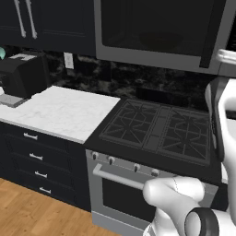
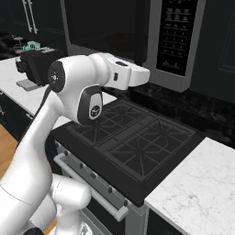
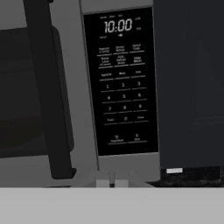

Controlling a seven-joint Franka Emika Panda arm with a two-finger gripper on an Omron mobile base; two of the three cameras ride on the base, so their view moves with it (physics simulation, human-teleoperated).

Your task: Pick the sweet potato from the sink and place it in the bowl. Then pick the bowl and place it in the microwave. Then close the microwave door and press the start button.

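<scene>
End effector (image 3: 112, 178) shut, empty, fingertips just below microwave (image 3: 127, 164) keypad; start button prob. at 1 o'clock, legends too small. Microwave door (image 3: 26, 92) closed, 10 o'clock.

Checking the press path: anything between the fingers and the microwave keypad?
Hand view: bare air between the shut fingers and the microwave keypad; nothing crosses.
</scene>
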